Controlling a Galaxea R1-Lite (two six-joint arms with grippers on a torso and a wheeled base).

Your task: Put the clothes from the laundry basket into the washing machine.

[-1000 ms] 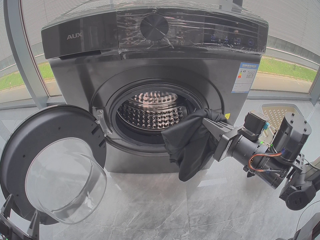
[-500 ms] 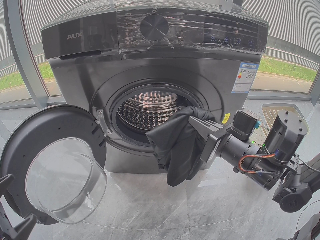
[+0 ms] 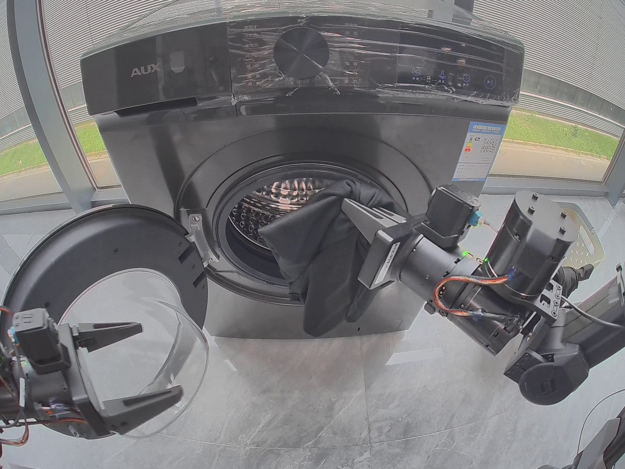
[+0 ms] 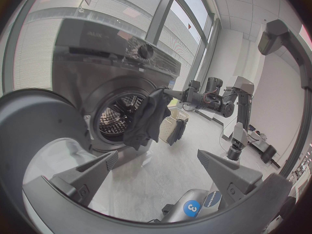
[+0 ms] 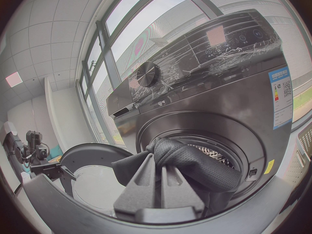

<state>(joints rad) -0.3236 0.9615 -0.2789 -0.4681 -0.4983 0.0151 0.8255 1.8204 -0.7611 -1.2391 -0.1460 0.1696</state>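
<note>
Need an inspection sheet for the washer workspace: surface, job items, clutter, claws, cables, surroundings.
Surface: grey tiled floor, glossy.
Job's things: washing machine with door swung open; dark garment hanging in front of the drum opening; laundry basket on the machine's right side, another dark cloth draped over its rim.
Clutter: nothing seen.
Claws: right claw shut on the dark garment at the opening; left claw open and empty, in front of the door.
Cables: orange wire looped on the right wrist, apart from the garment.
Surroundings: tall windows behind the machine, grass outside.
</note>
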